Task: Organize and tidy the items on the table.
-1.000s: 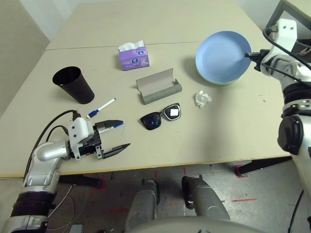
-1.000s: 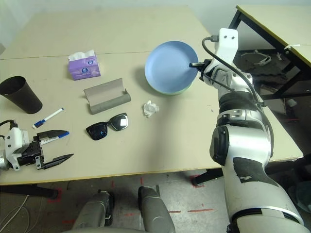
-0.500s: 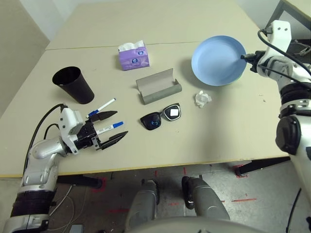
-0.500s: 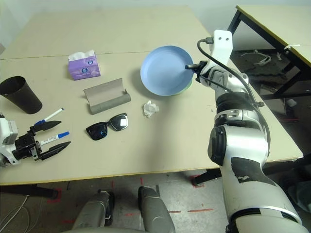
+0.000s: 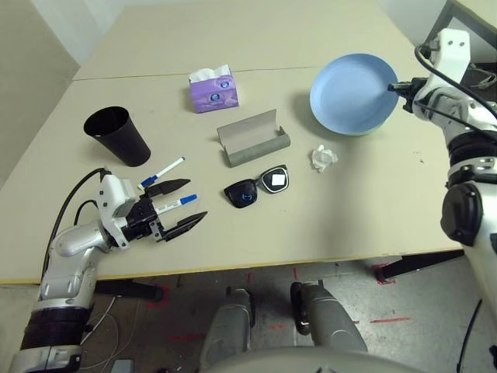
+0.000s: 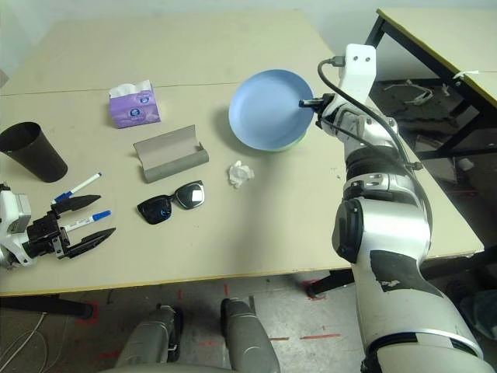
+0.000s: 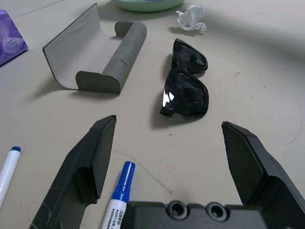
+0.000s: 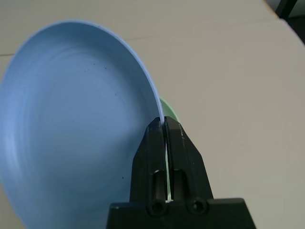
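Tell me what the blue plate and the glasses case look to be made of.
Light-blue plate: probably plastic; thin rim, smooth even colour, faint sheen, lifted by its edge in the right pincer. Grey glasses case: matte, felt-like or stiff fabric over board; thin flap stands open, no shine.

Purple tissue box [image 5: 213, 89]; second table [image 6: 443, 31]

Bright even overhead light, soft short shadows, sharp focus, slight lens glare on sunglasses [image 7: 186, 90]
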### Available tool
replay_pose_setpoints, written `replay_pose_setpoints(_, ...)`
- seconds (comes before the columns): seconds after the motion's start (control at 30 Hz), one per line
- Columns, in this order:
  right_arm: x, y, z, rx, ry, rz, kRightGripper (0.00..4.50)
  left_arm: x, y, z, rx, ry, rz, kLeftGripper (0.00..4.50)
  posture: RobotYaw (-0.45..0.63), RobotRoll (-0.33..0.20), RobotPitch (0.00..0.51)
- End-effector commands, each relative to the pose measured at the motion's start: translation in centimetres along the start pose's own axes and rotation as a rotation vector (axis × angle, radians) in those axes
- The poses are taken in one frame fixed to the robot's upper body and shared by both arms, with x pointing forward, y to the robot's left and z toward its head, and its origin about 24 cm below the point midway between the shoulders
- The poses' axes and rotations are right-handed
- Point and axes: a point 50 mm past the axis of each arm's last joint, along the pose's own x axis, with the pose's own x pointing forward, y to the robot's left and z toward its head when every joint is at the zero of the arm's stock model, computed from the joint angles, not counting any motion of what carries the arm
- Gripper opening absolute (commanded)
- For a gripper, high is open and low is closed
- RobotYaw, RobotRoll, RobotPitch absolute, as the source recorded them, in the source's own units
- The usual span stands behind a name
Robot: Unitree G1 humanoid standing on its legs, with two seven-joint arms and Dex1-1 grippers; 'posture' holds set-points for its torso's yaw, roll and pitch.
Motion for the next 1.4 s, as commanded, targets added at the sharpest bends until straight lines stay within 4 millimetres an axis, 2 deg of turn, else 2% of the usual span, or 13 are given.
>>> replay_pose_setpoints(0.03,0.0,0.0,0.4,0.007,-0.03,-0.002,0.02,0.1,-0.4,-0.2,-0.004,0.018,-0.022,4.5,-0.09,0.0,0.165)
replay_pose_setpoints(0.47,0.1,0.0,0.5,-0.073,-0.066,0.001,0.02,0.0,-0.7,-0.5,0.004,0.031,-0.032,4.5,-0.09,0.0,0.169)
replay_pose_setpoints(0.5,0.1,0.1,0.5,-0.074,-0.073,0.004,0.46,0.0,-0.7,-0.5,0.004,0.032,-0.032,4.5,-0.09,0.0,0.169)
replay_pose_setpoints(0.6,0.1,0.0,0.8,-0.076,-0.089,0.0,1.33,0.0,-0.7,-0.5,0.004,0.031,-0.03,4.5,-0.09,0.0,0.168)
replay_pose_setpoints(0.87,0.1,0.2,0.8,-0.08,-0.09,0.03,4.32,0.0,-0.8,-0.6,0.003,0.028,-0.025,4.5,-0.1,0.0,0.169)
replay_pose_setpoints(0.9,0.0,0.2,0.8,-0.08,-0.091,0.043,4.45,0.0,-0.8,-0.6,0.002,0.027,-0.024,4.5,-0.1,0.0,0.171)
replay_pose_setpoints(0.97,-0.3,0.5,1.0,-0.093,-0.096,0.121,4.45,0.0,-0.7,-0.6,-0.001,0.02,-0.017,4.5,-0.1,0.0,0.173)
replay_pose_setpoints(1.03,-1.1,1.0,0.8,-0.149,-0.094,0.27,4.45,0.0,-0.5,-0.5,-0.005,0.012,-0.009,4.5,-0.09,0.0,0.178)
replay_pose_setpoints(1.13,-3.8,1.2,-0.8,-0.237,-0.031,0.5,4.45,-0.1,-0.4,-0.4,-0.005,0.011,-0.007,4.5,-0.1,0.0,0.181)
replay_pose_setpoints(1.3,-9.9,1.2,-7.2,-0.32,0.18,0.792,4.45,0.1,-0.7,-0.5,-0.019,0.011,-0.045,4.5,-0.11,0.0,0.186)
replay_pose_setpoints(1.4,-11.7,1.2,-10.1,-0.365,0.216,0.854,4.45,0.2,-0.6,-0.4,-0.02,0.013,-0.054,4.5,-0.12,0.0,0.186)
